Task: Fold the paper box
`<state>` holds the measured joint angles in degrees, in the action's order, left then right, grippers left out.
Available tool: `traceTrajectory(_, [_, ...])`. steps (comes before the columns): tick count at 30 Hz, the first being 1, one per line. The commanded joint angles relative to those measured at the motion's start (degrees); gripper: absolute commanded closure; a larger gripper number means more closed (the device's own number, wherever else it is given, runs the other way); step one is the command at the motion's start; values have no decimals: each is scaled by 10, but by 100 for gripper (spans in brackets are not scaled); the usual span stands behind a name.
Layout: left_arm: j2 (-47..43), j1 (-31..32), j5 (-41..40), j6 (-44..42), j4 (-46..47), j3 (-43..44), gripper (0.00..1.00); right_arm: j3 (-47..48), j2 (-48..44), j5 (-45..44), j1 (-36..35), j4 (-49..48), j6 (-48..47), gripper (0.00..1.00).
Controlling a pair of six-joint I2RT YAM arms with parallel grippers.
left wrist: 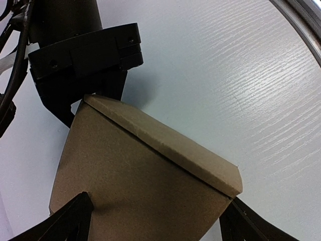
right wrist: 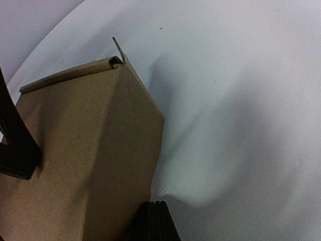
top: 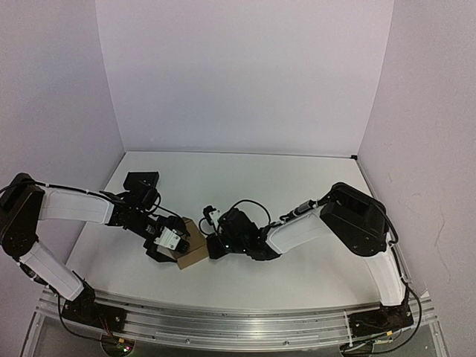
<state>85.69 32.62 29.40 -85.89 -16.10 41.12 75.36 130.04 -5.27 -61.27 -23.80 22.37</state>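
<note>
Paper box (top: 192, 251) on white table (top: 297, 186) | left end effector (top: 169, 239) spread around it | right end effector (top: 214, 242) closed

So the table (top: 297, 186) was plain white with a faint wood-grain texture, and just 2 things sat on it: the paper box (top: 192, 248), brown cardboard, folded up, near the front-middle, and a black object at the back left.
</note>
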Motion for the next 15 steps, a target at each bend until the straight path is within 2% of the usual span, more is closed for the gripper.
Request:
traceTrajectory(1, [18,0,22,12,44,0,10,13,-16,20,-71,-53,69,100])
traceTrajectory(5, [23,0,45,5,40,7,7,3,-25,-24,-82,-77,106,100])
traceTrajectory(7, [23,-8,46,11,18,24,5,-55,-60,-75,-83,-78,133,100])
traceTrajectory(10, [13,-43,78,-5,-72,64,4,-144,-130,-165,-82,-71,136,100])
traceTrajectory(12, [0,-68,99,-24,-131,87,3,-176,-156,-177,-81,-67,112,100])
traceTrajectory(15, [-31,-83,105,-45,-198,101,0,-170,-173,-152,-79,-32,67,100])
